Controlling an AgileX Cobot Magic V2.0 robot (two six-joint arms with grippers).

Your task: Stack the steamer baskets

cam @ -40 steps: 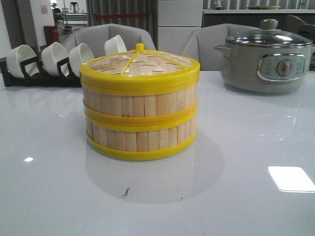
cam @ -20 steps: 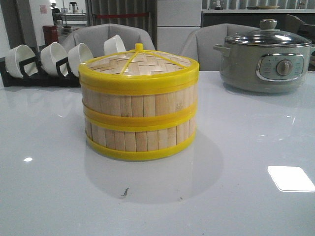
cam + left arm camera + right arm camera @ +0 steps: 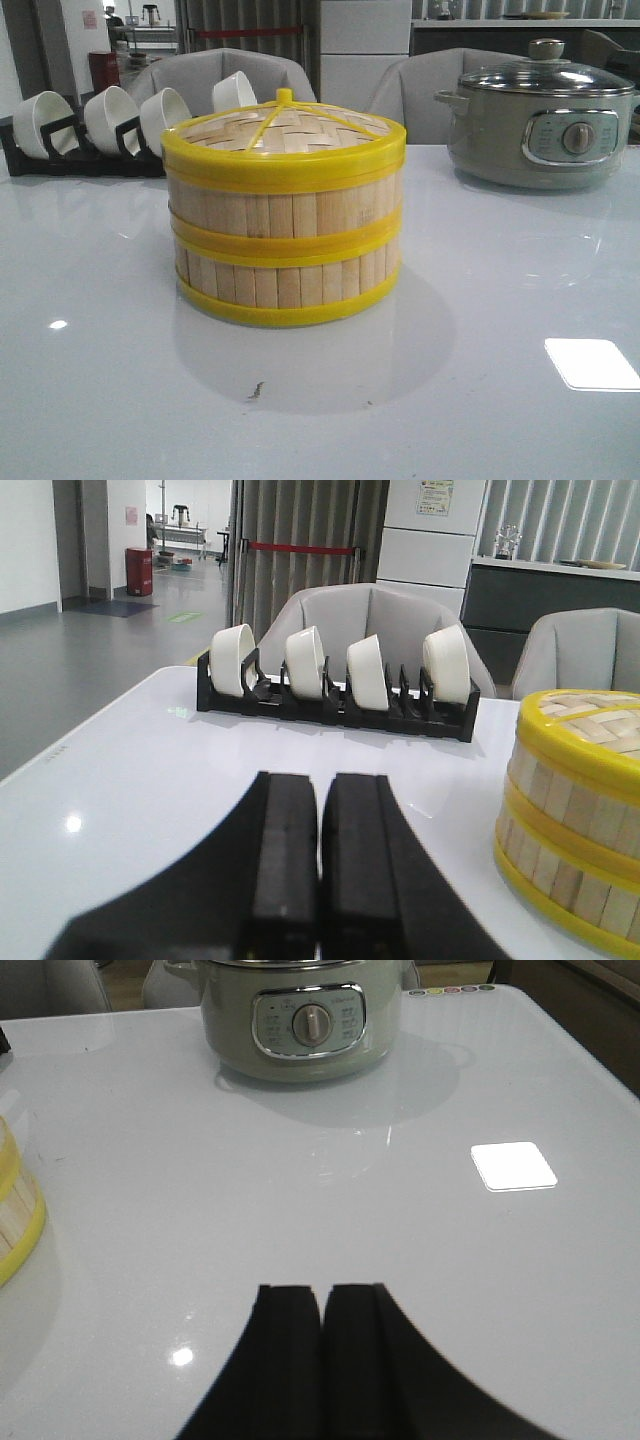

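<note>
Bamboo steamer baskets (image 3: pixel 285 245) sit stacked at mid-table on the white table (image 3: pixel 500 300), upper one squarely on the lower, woven lid (image 3: pixel 283 128) on top; nothing stands close around them. Behind left, a black rack of white bowls (image 3: pixel 100 125); behind right, a grey-green electric pot (image 3: pixel 540 125), dial labels too small to read. Left gripper (image 3: pixel 320 870) and right gripper (image 3: pixel 322 1360) both pinched closed, empty, clear of the stack.

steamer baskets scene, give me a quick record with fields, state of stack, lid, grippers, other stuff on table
stack: two steamer baskets, one on the other, at table centre
lid: woven lid sits on the upper basket
left gripper: shut, empty, apart from the stack
right gripper: shut, empty, over bare table
behind left: rack of white bowls
behind right: electric pot, glass lid on
</note>
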